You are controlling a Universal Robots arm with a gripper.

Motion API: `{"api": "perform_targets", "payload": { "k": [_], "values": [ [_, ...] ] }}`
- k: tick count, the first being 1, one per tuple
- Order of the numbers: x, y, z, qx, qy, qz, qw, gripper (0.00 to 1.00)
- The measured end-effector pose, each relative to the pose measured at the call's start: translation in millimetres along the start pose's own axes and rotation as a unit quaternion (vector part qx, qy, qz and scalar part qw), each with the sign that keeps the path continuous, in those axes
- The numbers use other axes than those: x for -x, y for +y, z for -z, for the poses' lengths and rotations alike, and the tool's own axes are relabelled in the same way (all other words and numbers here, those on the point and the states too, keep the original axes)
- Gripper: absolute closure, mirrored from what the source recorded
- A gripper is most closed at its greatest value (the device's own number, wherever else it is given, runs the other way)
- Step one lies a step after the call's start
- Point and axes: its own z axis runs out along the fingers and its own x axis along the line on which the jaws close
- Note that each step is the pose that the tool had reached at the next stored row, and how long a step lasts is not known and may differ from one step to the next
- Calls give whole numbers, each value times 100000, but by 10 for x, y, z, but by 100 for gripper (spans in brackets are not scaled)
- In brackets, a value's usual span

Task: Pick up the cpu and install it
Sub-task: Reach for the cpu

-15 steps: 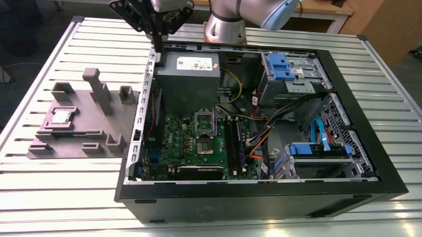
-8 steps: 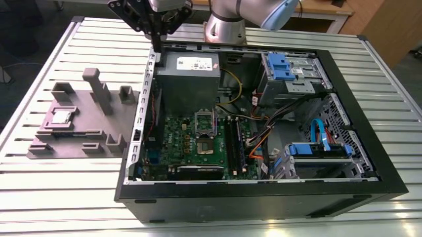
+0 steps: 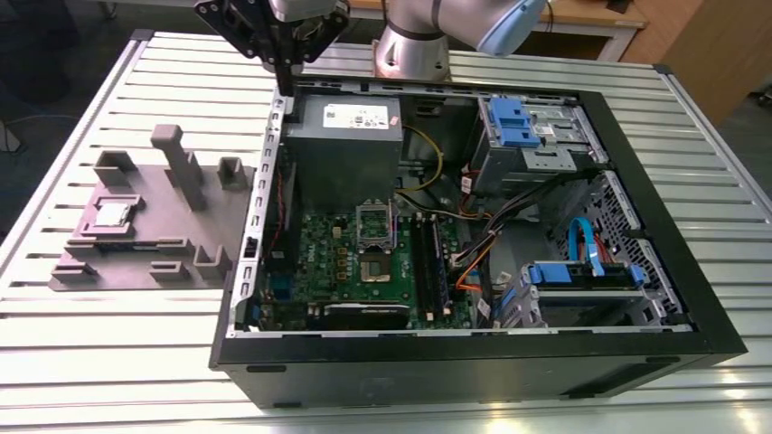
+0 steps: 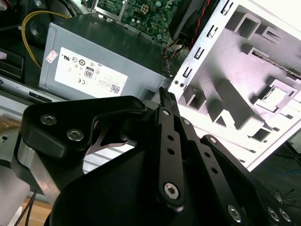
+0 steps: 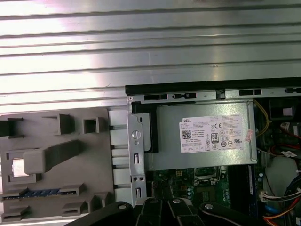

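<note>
At upper left of the exterior view, gripper [image 3: 286, 83] pinched together, empty, above computer case [image 3: 483, 362] rim. At left, cpu [image 3: 115, 213] in grey holder [image 3: 205, 226].

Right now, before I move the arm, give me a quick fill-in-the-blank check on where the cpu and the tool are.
1. The cpu sits in the grey holder on the exterior view's ____ of the computer case.
2. The tool holds ____.
3. The box with the white label, beside the tool, is ____ in colour.
Missing words: left; nothing; grey.
</note>
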Motion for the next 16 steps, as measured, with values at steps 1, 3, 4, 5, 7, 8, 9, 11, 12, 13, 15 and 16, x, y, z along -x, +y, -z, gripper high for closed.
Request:
{"api": "perform_targets", "payload": {
  "k": [1,3,4,5,7,8,9,11,12,13,15,16],
  "values": [
    [-1,0,0,0,-1,3,100000,90],
    [-5,0,0,1,-1,-1,100000,90],
    [-7,0,0,-1,0,-3,100000,90],
    [-18,-1,0,1,0,-3,100000,90],
    [-30,-2,1,-1,0,0,100000,90],
    [-32,-2,1,0,0,-2,100000,90],
    [-35,-3,1,0,0,-2,100000,90],
    [-53,-4,1,-1,1,-1,100000,90],
    [-71,-5,1,0,0,0,100000,90],
    [-72,-5,1,1,-2,-1,100000,90],
    [-76,-6,1,0,0,0,100000,90],
    [-78,-6,1,0,-2,-3,100000,90]
  ]
}}
